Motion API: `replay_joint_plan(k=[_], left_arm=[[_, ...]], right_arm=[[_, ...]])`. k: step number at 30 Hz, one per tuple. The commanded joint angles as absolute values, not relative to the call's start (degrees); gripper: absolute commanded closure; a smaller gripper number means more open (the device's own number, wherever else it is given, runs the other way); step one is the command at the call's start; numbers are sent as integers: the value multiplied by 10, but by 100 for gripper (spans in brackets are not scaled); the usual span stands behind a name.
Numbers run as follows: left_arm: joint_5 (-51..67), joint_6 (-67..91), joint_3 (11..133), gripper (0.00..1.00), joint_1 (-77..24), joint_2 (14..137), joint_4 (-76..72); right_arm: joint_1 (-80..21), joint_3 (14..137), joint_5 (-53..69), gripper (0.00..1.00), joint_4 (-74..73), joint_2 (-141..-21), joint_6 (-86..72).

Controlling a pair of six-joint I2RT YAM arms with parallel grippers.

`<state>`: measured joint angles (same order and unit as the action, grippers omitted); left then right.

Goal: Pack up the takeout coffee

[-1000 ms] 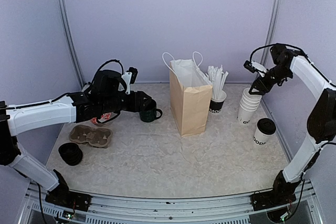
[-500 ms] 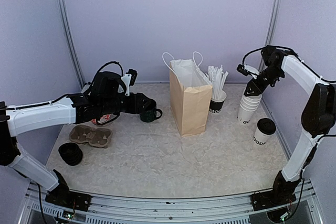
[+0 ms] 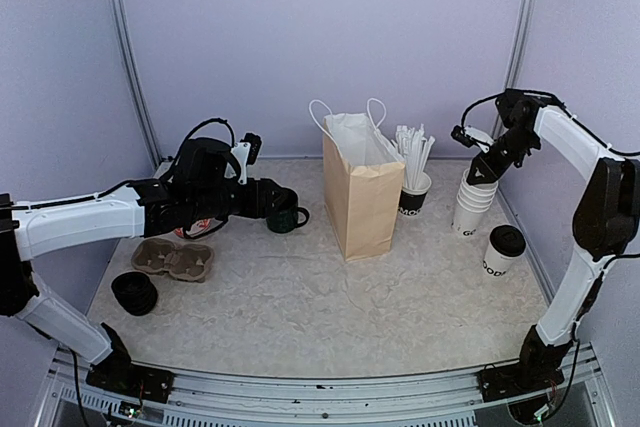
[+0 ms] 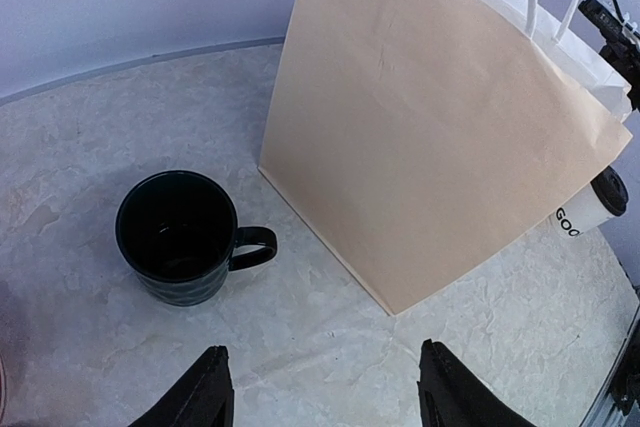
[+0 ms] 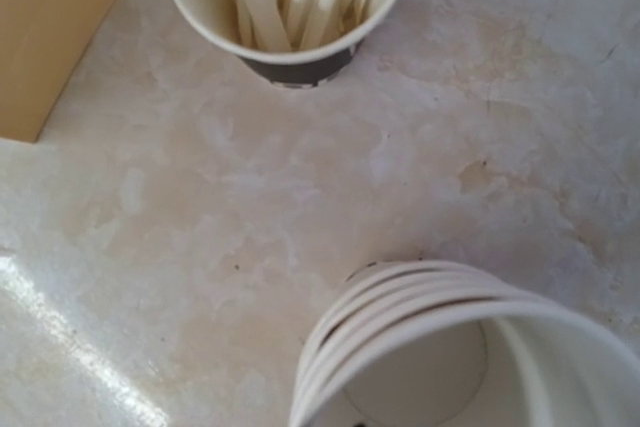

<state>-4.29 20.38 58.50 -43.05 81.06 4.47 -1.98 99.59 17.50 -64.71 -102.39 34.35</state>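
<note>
Coffee cup [image 3: 503, 250] stands right of the bag [image 3: 362, 197]: likely light, thin-walled, lid may pop, so grip mid-wall gently; left end effector [image 4: 325, 372] apart, right end effector [image 3: 480, 157] can't tell.

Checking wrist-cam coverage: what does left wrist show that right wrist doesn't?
Left wrist only: dark mug, lidded coffee cup peeking past the paper bag, the open left end effector. Right wrist only: cup of white sticks, stack of lidless cups. Both: that bag, marbled tabletop.
</note>
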Motion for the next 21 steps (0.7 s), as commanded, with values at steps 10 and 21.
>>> replay_joint_plan(k=[10,21], left_arm=[[-37,207,574,38,-430,802,33],[-34,207,575,38,-430,807,32]], right_arm=[[-26,995,161,69,-656,-1030,324],[-26,987,172,69,-662,-1029,321]])
